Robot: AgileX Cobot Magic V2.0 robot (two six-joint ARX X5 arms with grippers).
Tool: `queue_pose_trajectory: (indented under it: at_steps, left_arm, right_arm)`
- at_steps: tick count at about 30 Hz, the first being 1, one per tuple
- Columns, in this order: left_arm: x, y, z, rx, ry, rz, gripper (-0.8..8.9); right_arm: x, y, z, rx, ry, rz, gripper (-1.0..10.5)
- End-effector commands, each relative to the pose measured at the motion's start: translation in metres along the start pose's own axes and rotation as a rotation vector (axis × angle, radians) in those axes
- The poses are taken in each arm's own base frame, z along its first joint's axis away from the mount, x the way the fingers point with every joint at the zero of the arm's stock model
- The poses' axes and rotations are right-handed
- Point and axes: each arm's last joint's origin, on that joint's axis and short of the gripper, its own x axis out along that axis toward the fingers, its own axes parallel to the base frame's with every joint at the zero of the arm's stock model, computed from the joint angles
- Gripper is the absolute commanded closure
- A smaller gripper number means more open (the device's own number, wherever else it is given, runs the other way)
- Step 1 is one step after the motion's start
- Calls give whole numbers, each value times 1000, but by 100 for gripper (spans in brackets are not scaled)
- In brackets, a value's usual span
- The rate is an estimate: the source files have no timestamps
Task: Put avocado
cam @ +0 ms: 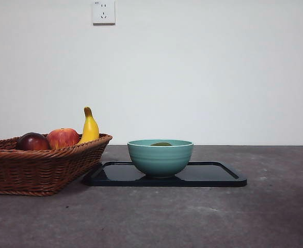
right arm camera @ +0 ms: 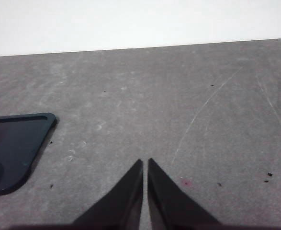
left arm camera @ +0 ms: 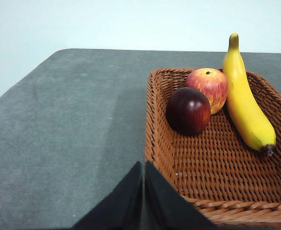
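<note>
The dull olive-green avocado [cam: 161, 144] is sitting inside the teal ceramic bowl [cam: 160, 159] at the centre of the front view, only its top peeking over the rim. The bowl is standing on a flat black tray [cam: 218, 175]. At lower left, a brown wicker basket [cam: 37, 168] is holding a dark red-purple round fruit [cam: 32, 141], a red-yellow apple [cam: 62, 138] and a yellow banana [cam: 90, 127]. The left gripper [left arm camera: 143, 165] is hanging beside the basket's rim, jaws clenched on nothing. The right gripper [right arm camera: 145, 163] is hanging over bare grey table [right arm camera: 178, 105] near the tray's corner, jaws likewise pressed together, empty.
</note>
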Motion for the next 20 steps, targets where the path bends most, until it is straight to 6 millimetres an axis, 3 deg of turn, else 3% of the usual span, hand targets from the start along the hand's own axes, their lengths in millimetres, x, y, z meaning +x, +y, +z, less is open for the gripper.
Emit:
queue_pose_trajectory:
  at_steps: [1,20]
  left_arm:
    - [2,0,-7,-2,25,5,807]
    - [2,0,-7,-2,25,5,806]
  right_arm:
    - [0,0,-1,-10,2,0,940]
    - [0,0,0,-10,-9,1,940]
